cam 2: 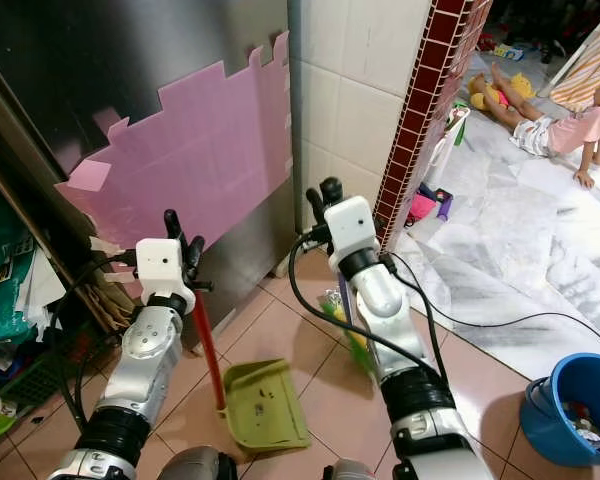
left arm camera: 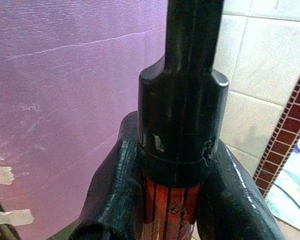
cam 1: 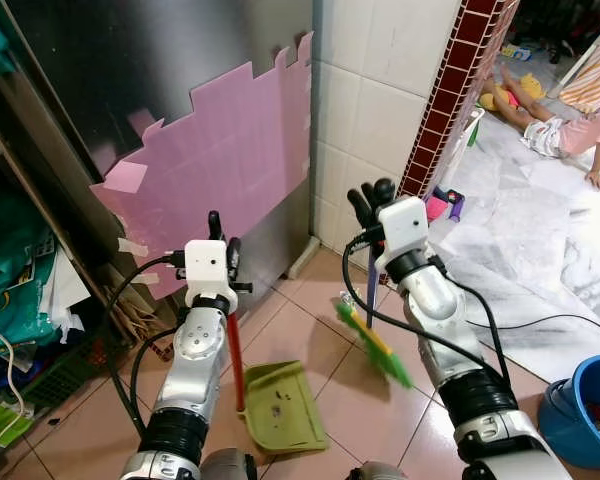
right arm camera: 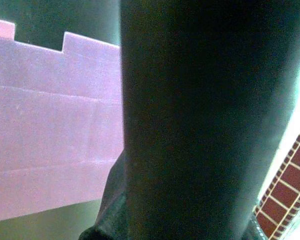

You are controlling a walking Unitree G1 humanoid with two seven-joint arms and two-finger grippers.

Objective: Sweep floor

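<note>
An olive-green dustpan (cam 1: 280, 405) rests on the tan floor tiles between my arms. Its red handle (cam 1: 236, 350) rises to a black cap (left arm camera: 182, 115), and my left gripper (cam 1: 220, 235) is shut on it. The black fingers (left arm camera: 115, 190) clamp the red shaft just under the cap. My right gripper (cam 1: 370, 200) is shut on the dark handle (right arm camera: 200, 125) of a broom. The broom's green head (cam 1: 375, 348) hangs blurred just above the floor, to the right of the dustpan.
A pink sheet (cam 1: 230, 150) is taped to the metal wall ahead, beside a white tiled corner (cam 1: 370, 100) and a red brick pillar (cam 1: 450, 90). Cluttered shelves (cam 1: 20, 290) stand at left. A blue bucket (cam 1: 585, 410) sits at right. A person (cam 1: 570, 125) sits on the marble floor far right.
</note>
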